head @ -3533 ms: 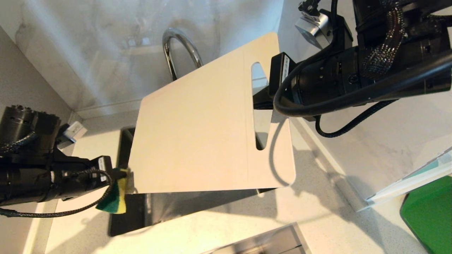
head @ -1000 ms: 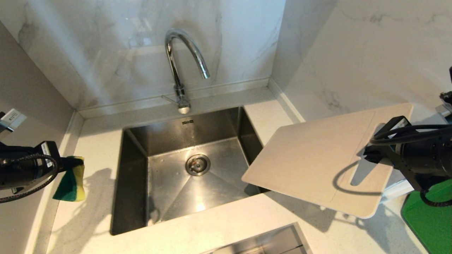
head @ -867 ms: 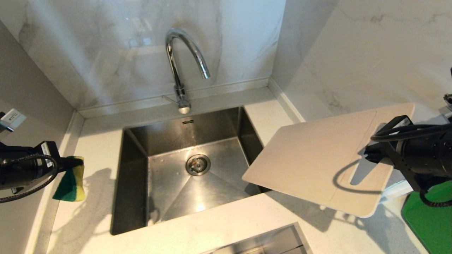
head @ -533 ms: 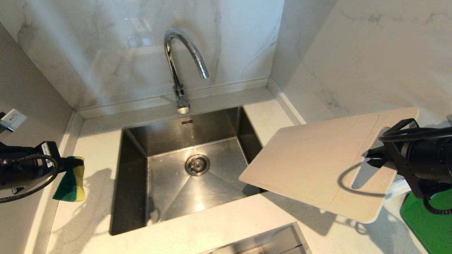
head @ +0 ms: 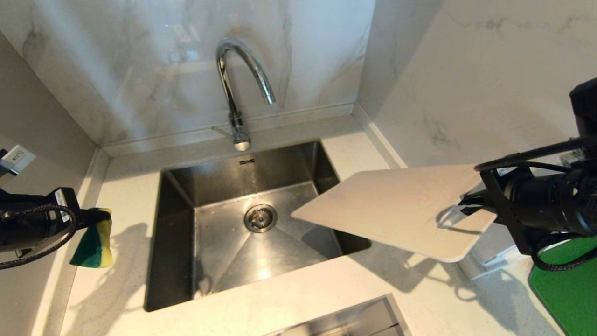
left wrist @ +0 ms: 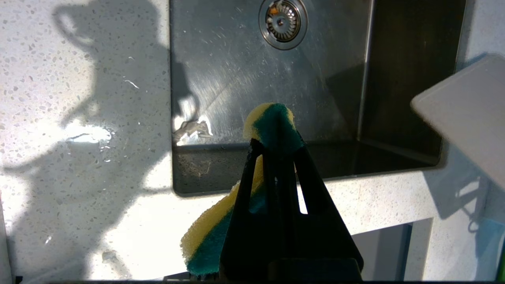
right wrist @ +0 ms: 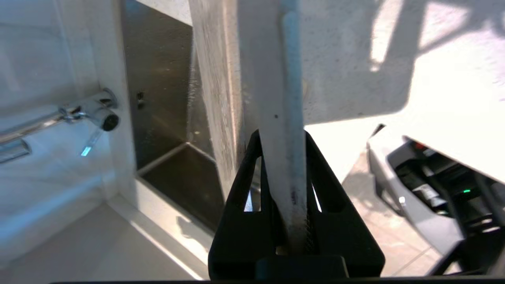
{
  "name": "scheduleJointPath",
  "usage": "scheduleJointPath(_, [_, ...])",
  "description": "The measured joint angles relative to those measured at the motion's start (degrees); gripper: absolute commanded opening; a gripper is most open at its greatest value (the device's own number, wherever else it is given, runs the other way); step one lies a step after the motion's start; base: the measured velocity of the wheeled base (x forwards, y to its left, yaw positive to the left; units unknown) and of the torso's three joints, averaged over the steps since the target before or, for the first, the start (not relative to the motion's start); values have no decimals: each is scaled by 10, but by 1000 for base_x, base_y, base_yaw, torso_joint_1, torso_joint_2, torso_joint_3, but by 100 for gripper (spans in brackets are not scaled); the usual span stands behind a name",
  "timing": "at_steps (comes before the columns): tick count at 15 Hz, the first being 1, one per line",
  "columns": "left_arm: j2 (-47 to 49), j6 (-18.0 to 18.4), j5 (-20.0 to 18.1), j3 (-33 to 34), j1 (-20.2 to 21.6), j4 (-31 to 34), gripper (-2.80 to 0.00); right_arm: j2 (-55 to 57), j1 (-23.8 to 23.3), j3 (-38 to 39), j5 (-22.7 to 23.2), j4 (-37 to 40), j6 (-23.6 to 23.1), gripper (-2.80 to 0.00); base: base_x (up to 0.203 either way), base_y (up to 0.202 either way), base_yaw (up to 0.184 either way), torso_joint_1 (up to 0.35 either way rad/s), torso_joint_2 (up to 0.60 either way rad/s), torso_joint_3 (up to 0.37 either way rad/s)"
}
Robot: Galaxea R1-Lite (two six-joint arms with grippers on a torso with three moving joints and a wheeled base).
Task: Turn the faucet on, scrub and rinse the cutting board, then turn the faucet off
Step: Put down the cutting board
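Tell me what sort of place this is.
Most likely a home kitchen: a steel sink set into a speckled counter, a chrome faucet against marble-look walls, plus a cutting board and sponge in the grippers.

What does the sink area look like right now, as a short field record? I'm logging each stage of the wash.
faucet: no water seen running, spout over the sink
cutting board: held in the air, tilted, one corner over the sink's right side
right gripper: shut on the cutting board's edge
left gripper: shut on a yellow-green sponge, above the counter left of the sink
green mat: on the counter at far right
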Motion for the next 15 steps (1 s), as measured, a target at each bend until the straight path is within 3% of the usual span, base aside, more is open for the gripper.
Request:
scheduleJointPath(6, [-4,-8,0,4,-1,0,-280,0,4,-30,-4,23,16,-280,0,0,0,0,0,0])
scheduleJointPath(10, [-9,-8,0,7,-4,1,-280,0,5,-49,-56,76,19,-280,0,0,0,0,0,0])
scheduleJointPath(15, [-8,-20,0,9,-9,0,-280,47,2,-100,-52,111,63,-280,0,0,0,0,0,0])
